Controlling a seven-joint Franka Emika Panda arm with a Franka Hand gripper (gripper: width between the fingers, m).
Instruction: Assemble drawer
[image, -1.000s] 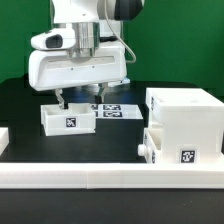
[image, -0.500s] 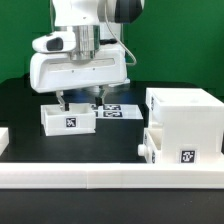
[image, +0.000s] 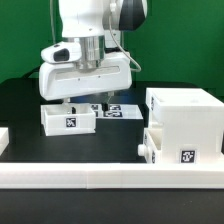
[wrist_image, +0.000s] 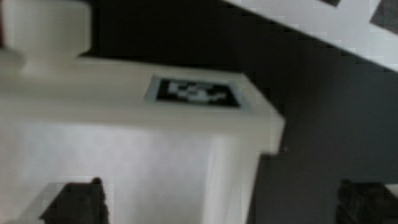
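The drawer's large white case (image: 183, 118) stands at the exterior view's right. One small tray (image: 168, 148) sits low at its front with a tag facing out. The second small tray (image: 67, 118) lies apart at the left. My gripper (image: 88, 102) hangs open and empty astride that loose tray's right wall, touching nothing. In the wrist view the gripper (wrist_image: 217, 203) shows two dark fingertips (wrist_image: 71, 200) spread wide. A blurred white drawer part with a tag (wrist_image: 192, 92) fills the picture; it is the loose tray.
The long low white rail (image: 100, 178) runs along the front of the black table. The marker board (image: 112, 110) lies flat behind the loose tray. A small white piece (image: 3, 136) shows at the exterior view's left edge.
The arm has moved toward the exterior view's right and come down a little, to the loose tray's right wall. The drawer parts have not moved.
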